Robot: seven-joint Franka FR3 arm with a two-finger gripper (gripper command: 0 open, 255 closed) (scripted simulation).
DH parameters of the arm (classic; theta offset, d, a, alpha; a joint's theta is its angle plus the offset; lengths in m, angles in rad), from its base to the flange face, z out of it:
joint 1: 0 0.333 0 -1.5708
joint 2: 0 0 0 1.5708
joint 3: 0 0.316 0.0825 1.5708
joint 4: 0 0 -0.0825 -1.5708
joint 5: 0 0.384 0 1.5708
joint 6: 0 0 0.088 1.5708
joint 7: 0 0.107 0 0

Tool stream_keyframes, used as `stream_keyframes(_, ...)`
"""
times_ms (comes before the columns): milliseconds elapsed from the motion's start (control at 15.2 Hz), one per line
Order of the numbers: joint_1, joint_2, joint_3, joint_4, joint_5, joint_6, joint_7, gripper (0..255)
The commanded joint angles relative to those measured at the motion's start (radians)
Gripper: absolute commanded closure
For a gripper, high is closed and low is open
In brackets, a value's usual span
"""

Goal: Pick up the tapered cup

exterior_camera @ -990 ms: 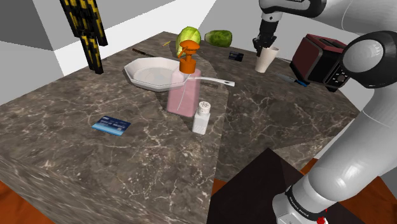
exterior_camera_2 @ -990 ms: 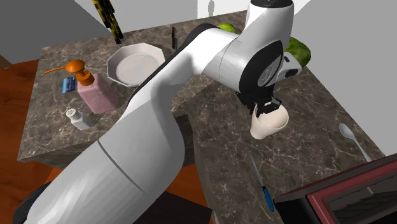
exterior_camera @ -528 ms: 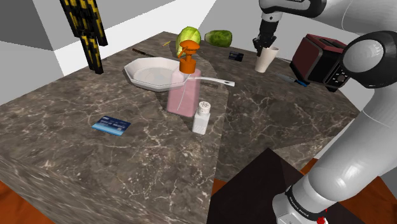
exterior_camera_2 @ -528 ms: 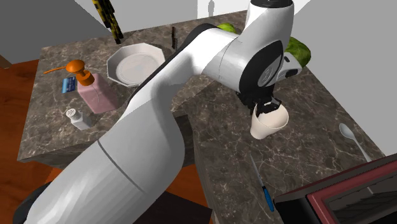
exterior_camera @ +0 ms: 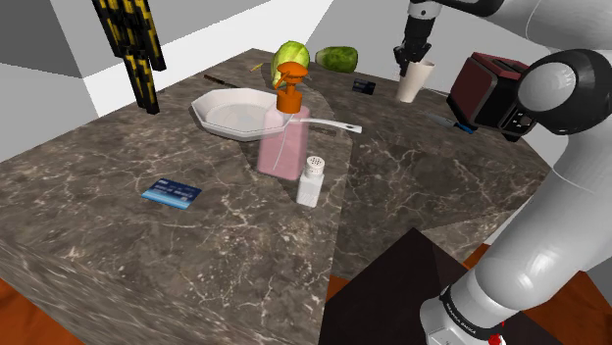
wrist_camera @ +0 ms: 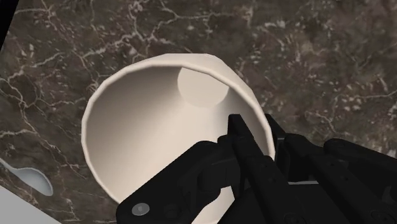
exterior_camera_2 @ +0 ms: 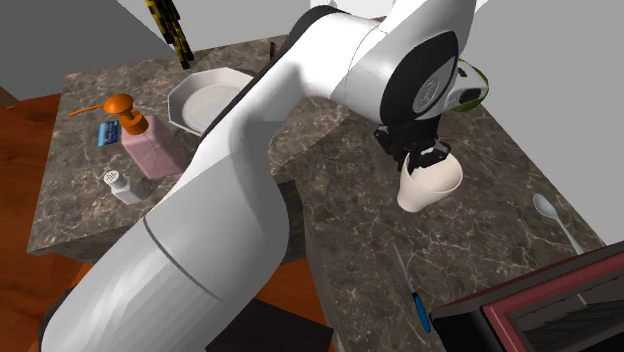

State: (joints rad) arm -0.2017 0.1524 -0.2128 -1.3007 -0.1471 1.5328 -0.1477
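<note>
Closest to the claw (wrist_camera: 257,130) is one tapered cup (wrist_camera: 159,127). The two black fingers are closed onto its rim, one inside the wall and one outside, so the cup is gripped by its edge and hangs tilted under the claw, over the counter. Whether its base clears the counter cannot be told.

Just beside the claw lie one white spoon (exterior_camera_2: 555,215) and one blue-handled tool (exterior_camera_2: 412,290). Near the claw stand one dark red toaster (exterior_camera: 495,93) and one small dark card (exterior_camera: 364,87). A little farther off are two green fruits, the pale fruit (exterior_camera: 290,57) and the darker fruit (exterior_camera: 336,58).

Well apart from the claw sit one white eight-sided dish (exterior_camera: 230,110), one pink soap dispenser (exterior_camera: 282,137) with an orange pump, and one white shaker (exterior_camera: 311,179). Farthest from the claw are one blue card (exterior_camera: 171,193) and one black-and-yellow striped object (exterior_camera: 132,44).

The cup is plain cream-white with no handle. Its wide round mouth narrows smoothly to a small flat circular base.

The counter (exterior_camera: 196,245) is dark brown marble with fine white veins. Around it are a reddish wood floor (exterior_camera_2: 20,130) and pale grey and white walls (exterior_camera: 39,39). The arm's stand (exterior_camera: 392,294) is a black box.
</note>
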Motion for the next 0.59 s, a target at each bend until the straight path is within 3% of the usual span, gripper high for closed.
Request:
stream_keyframes(0, -0.003, 0.016, -0.002, 0.050, 0.004, -0.033, -0.009, 255)
stream_keyframes(396, -0.013, 0.079, -0.006, 0.224, 0.017, -0.144, -0.033, 255)
stream_keyframes(528, -0.014, 0.081, -0.006, 0.229, 0.017, -0.147, -0.033, 255)
